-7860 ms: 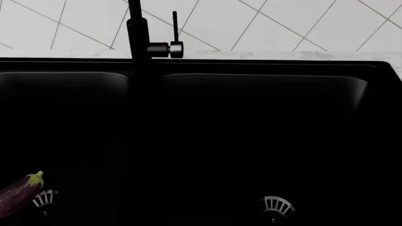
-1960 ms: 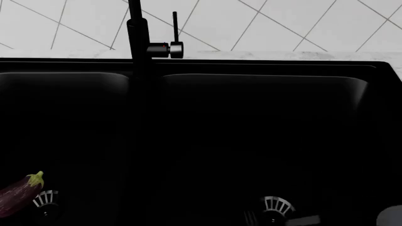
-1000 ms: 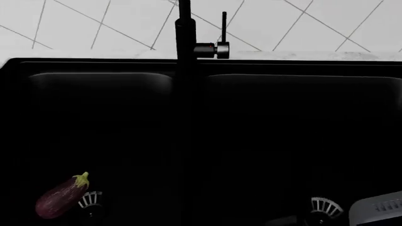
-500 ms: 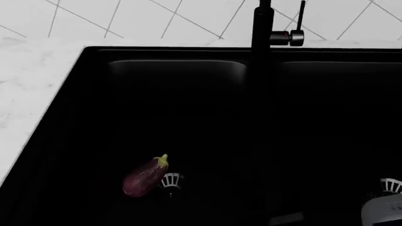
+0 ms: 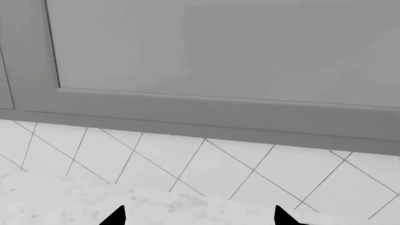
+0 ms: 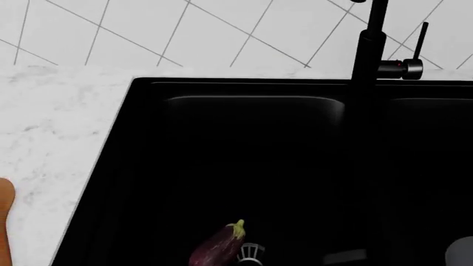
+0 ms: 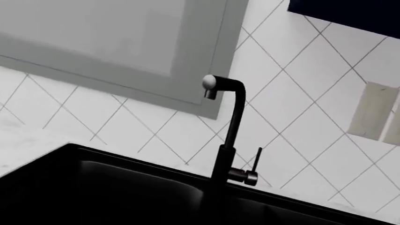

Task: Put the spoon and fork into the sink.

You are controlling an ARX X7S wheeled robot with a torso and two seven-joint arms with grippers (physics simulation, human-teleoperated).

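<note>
**Spoon just entering view at far left; neither arm near it**

Head view: an orange-brown sliver at the 9 o'clock edge, low on the marble surface, is probably the spoon. Long axis appears to run roughly 12-to-6, but most is cut off. Fork not visible in any view. Sink fills centre and right; the eggplant lies in the left basin beside the drain strainer. Faucet at 1 o'clock.

Left gripper: two dark fingertips apart, nothing between, jaws released, facing the tiled wall. Right jaws: not seen; state cannot be told.

Judgement: spoon lies left of the sink, so the left arm is nearer.
</note>
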